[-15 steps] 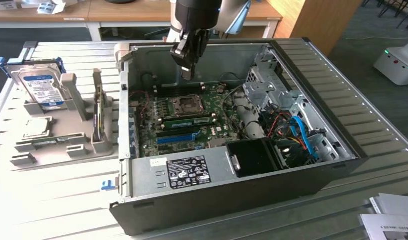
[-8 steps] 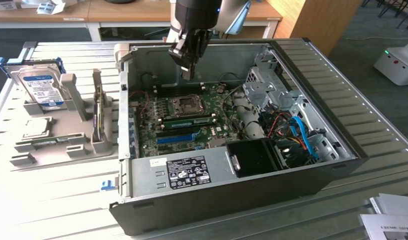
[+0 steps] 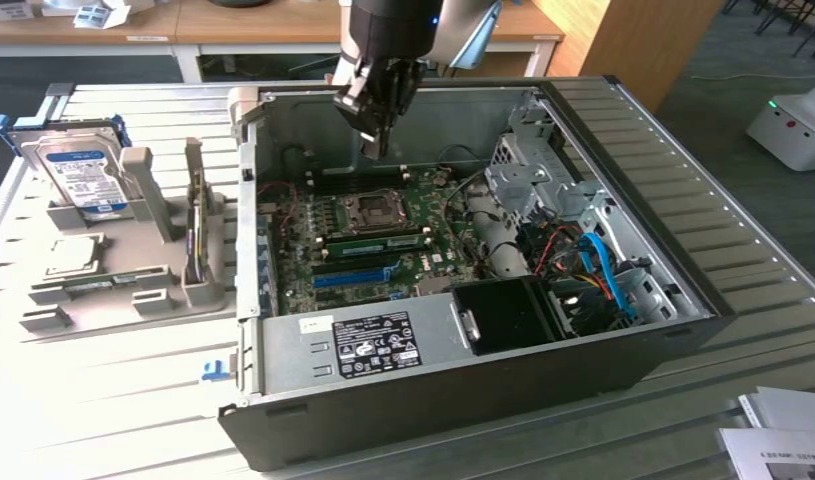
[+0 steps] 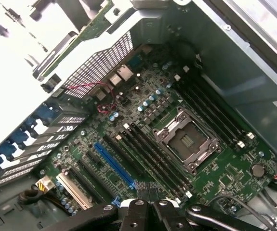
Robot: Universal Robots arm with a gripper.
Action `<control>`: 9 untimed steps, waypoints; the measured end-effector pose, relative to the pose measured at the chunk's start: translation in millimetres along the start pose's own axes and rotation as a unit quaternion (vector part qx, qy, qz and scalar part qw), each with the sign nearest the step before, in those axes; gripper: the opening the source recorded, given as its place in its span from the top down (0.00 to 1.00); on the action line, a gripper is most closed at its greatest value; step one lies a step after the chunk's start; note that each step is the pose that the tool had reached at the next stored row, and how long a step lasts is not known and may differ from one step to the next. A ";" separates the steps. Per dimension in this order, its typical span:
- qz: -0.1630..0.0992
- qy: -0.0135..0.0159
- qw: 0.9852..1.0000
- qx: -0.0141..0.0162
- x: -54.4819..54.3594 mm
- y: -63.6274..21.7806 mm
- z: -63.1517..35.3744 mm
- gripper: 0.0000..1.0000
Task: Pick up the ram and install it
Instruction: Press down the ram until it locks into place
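Nearest you, the open case (image 3: 514, 385) lies on its side on the table. Inside, past the blue slot (image 3: 351, 275), the ram (image 3: 376, 241) sits on edge in a board slot, just in front of the CPU socket (image 3: 376, 207). Your gripper (image 3: 376, 150) hangs above the board behind the socket, jaws together, nothing in them and clear of the ram. On the exterior view's left, a tray (image 3: 114, 300) holds a hard drive (image 3: 84, 175).
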State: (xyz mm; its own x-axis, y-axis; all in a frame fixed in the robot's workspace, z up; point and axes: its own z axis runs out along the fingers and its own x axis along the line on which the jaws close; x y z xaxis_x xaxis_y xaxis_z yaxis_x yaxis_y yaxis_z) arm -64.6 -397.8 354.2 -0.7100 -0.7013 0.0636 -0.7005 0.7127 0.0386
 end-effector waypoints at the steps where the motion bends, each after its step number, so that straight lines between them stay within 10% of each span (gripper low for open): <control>1: 0.004 0.000 1.000 0.000 0.0 0.0 0.0 0.90; 9: 0.048 -0.002 0.999 -0.003 -0.2 0.2 -0.1 0.90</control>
State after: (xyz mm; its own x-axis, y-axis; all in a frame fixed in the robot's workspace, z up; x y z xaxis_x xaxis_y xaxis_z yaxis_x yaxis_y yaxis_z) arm -64.6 -397.5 354.3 -0.7746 -0.6292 0.0638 -0.6281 0.7772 0.0385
